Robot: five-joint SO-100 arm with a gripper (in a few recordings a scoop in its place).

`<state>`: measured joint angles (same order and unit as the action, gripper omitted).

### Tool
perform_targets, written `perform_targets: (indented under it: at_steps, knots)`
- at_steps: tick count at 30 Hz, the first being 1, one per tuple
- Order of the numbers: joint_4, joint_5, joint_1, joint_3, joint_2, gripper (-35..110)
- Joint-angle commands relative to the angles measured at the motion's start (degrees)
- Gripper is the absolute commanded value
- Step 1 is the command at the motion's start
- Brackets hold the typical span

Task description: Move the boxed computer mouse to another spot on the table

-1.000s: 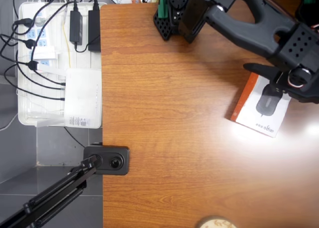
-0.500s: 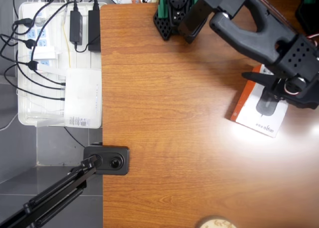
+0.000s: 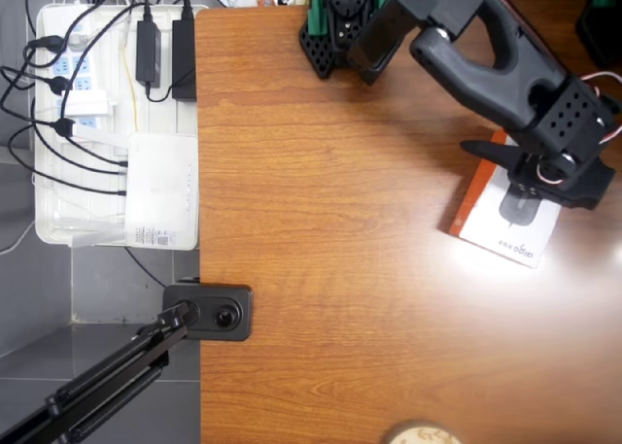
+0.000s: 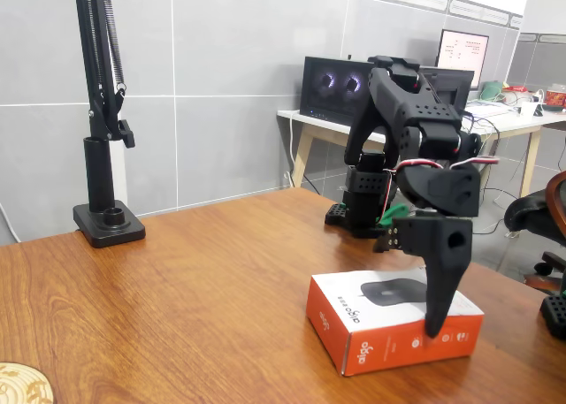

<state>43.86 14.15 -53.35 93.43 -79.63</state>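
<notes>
**White mouse box not yet gripped**

White boxed computer mouse [image 4: 394,321] is seen flat on the counter [image 3: 330,269], in front of the arm base [image 4: 363,205]. The tool [image 3: 530,177] is held spread wide above the box, one finger [image 4: 442,271] pointed down over its near edge, probably to straddle it for a grasp.

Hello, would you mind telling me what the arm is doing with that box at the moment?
The black arm's gripper is poised over the boxed computer mouse, which lies flat on the wooden table. One dark finger points down at the box's near side. In the overhead view the gripper sits above the box's upper end. The jaws have not closed on the box, and the box shows no sign of being lifted.
</notes>
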Motion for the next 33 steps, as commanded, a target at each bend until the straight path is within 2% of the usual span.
perform_targets:
  at_steps: [1, 3, 5, 9, 16, 21, 26, 33]
  knots:
    - [-2.6, -0.2, 0.7, 1.0, 0.7, 102]
    - [-2.6, 0.5, 1.2, 0.5, 1.4, 92]
    - [1.5, 1.5, 1.8, -2.7, 1.5, 74]
    - [31.0, 1.6, 2.5, -25.4, 4.5, 0]
    - [59.0, -1.8, 2.5, -66.2, 18.2, 0]
    - [65.7, -2.6, 5.2, -70.0, 12.0, 0]
    - [66.6, 0.0, 13.4, -55.1, -6.7, 0]
    - [58.2, 7.0, 33.8, -14.7, -47.7, 1]
